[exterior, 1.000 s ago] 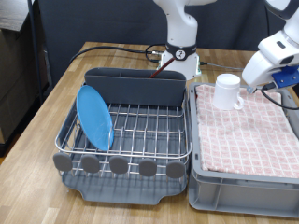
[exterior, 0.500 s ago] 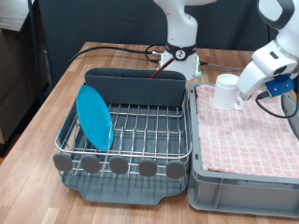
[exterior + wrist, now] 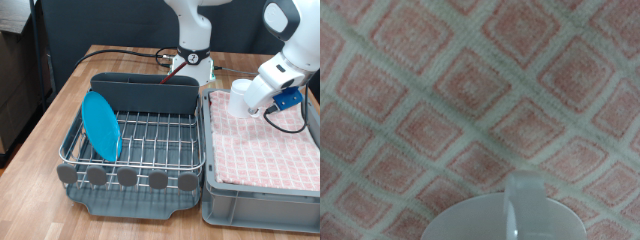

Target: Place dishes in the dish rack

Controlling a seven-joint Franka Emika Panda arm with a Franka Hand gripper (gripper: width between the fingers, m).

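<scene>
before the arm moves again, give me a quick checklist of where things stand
1. Blue plate standing on edge in the dish rack: ok.
2. Mug in the rack: not ok, it is on the pink cloth in the crate.
3. Gripper close to the mug: ok, right beside it.
4. Mug held between the fingers: cannot tell.
5. Mug handle in the wrist view: ok.
6. Spoon located: cannot tell, not seen.

The blue plate (image 3: 101, 125) stands upright in the dish rack (image 3: 135, 150); the gripper (image 3: 255, 100) meets the white mug (image 3: 241, 97) above the pink cloth (image 3: 265, 145).
</scene>
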